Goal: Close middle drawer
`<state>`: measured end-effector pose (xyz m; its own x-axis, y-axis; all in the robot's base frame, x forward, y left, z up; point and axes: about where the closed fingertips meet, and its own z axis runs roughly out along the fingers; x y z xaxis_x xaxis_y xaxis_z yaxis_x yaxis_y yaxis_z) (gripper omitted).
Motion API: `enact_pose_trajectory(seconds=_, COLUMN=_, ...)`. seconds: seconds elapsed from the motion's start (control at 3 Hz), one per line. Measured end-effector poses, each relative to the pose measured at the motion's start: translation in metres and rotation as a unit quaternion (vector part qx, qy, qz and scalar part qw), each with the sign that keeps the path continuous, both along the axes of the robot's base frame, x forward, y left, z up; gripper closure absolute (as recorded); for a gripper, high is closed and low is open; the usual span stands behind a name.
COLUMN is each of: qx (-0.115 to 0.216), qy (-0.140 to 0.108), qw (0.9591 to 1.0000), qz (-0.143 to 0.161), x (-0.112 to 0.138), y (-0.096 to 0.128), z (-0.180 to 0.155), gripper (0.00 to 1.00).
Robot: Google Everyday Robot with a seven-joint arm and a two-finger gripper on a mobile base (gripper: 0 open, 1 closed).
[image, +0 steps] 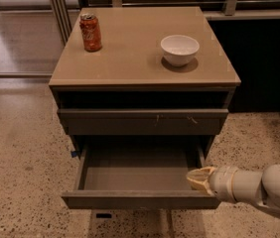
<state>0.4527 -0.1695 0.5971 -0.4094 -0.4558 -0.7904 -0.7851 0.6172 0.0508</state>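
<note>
The middle drawer (140, 200) is pulled far out of the grey-brown cabinet. Its smooth grey inside is empty and its plain flat front strip faces me at the bottom of the view. My gripper (195, 178) comes in from the right on a white arm. Its pale tip sits at the drawer's front right corner, just inside and above the front strip. The closed, taller drawer front with small pale scratches (142, 120) is directly above the open drawer.
A red soda can (90, 31) stands at the back left of the cabinet top (130, 58). A white bowl (179, 49) stands at the right of the top. Speckled stone floor surrounds the cabinet. A dark wall and rail lie behind.
</note>
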Motion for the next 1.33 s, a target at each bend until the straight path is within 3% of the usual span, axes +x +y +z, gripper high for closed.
enact_pose_trajectory(seconds=0.67, qx=0.039, qy=0.052, qw=0.9974, qz=-0.032, x=-0.004, y=0.01, z=-0.092, gripper=1.0)
enact_pose_trajectory(seconds=1.33, qx=0.052, qy=0.103, qw=0.9924, qz=-0.041, x=-0.013, y=0.017, z=-0.14, gripper=1.0)
